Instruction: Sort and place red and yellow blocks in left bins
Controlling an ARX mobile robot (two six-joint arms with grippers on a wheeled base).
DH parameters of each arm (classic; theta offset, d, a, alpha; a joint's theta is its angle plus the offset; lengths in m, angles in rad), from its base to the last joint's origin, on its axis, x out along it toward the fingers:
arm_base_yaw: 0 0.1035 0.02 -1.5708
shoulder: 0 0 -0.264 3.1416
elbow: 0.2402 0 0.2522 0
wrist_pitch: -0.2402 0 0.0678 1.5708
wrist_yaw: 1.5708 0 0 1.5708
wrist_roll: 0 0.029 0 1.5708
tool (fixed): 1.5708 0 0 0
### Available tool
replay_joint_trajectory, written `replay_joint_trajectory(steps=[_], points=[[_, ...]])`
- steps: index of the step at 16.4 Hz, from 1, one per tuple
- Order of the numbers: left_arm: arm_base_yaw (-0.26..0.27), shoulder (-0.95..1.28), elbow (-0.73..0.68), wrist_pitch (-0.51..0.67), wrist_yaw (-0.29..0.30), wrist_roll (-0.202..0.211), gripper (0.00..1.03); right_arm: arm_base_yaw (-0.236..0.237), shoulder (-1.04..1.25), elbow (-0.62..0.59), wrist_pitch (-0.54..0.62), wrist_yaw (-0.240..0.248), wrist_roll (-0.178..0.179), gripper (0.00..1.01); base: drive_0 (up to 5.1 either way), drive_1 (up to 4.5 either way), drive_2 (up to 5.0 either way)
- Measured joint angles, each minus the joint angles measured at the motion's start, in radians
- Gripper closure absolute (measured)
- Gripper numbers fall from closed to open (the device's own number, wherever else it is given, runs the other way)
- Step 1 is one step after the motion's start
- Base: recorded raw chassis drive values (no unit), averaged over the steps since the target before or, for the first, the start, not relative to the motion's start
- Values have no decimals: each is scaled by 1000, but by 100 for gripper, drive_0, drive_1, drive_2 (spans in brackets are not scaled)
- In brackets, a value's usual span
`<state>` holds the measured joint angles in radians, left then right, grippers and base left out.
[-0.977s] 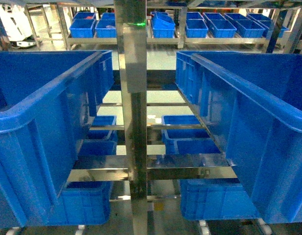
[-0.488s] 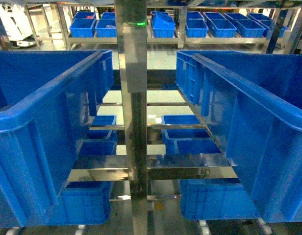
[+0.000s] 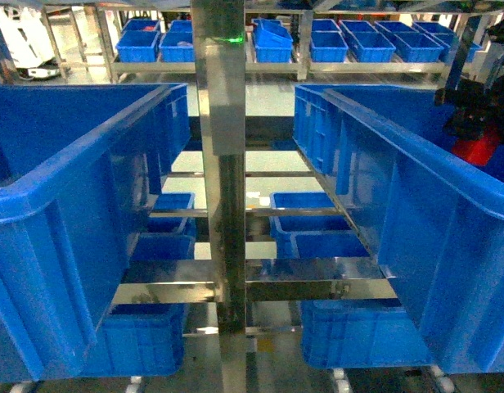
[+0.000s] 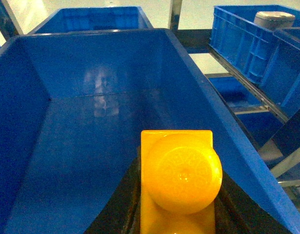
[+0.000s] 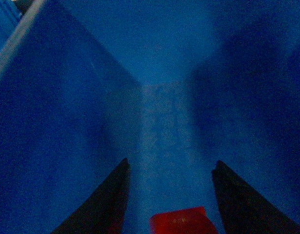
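Yellow brick (image 4: 180, 183) and red block (image 5: 181, 222) are sitting in the grippers.
Left gripper (image 4: 177, 204) is clamping the brick over a blue bin (image 4: 91, 146); right gripper (image 5: 169, 204) is holding the block inside another bin (image 5: 159, 73).

steel post (image 3: 227, 205) blocking 12 o'clock | blue bins (image 3: 72, 213) walling 9 and 3 o'clock | bin tops lying open
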<state>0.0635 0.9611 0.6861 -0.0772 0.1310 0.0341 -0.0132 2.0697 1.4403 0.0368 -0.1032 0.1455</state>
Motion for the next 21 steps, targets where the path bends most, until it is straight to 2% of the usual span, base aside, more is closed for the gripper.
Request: replay_joint_trajectory(steps=[3, 4, 5, 6, 7, 8, 9, 11, 12, 14, 16, 21], points=[[0, 0, 0, 0, 0, 0, 76, 27, -230, -229, 133, -2, -8, 24, 0, 0, 0], [0, 0, 0, 0, 0, 0, 76, 46, -347, -330, 159, -10, 0, 13, 0, 0, 0], [0, 0, 0, 0, 0, 0, 76, 66, -493, -463, 172, -24, 25, 1, 0, 0, 0], [0, 0, 0, 0, 0, 0, 76, 81, -650, -609, 153, -20, 55, 4, 0, 0, 0], [0, 0, 0, 0, 0, 0, 76, 87, -797, -730, 87, 4, 82, 3, 0, 0, 0], [0, 0, 0, 0, 0, 0, 76, 112, -991, -854, 2, 62, 93, 3, 0, 0, 0], [0, 0, 0, 0, 0, 0, 76, 141, -1191, -899, -128, 105, 102, 3, 0, 0, 0], [-2, 0, 0, 0, 0, 0, 76, 175, -1492, -896, -296, 177, 105, 3, 0, 0, 0], [4, 0, 0, 0, -2, 0, 76, 193, -1577, -899, -328, 187, 105, 3, 0, 0, 0], [-1, -1, 0, 0, 1, 0, 76, 224, -1595, -912, -281, 241, 97, 3, 0, 0, 0], [0, -1, 0, 0, 0, 0, 76, 208, -1531, -915, -256, 233, 98, 3, 0, 0, 0], [0, 1, 3, -13, 8, 1, 76, 209, -1509, -915, -253, 228, 101, 3, 0, 0, 0]])
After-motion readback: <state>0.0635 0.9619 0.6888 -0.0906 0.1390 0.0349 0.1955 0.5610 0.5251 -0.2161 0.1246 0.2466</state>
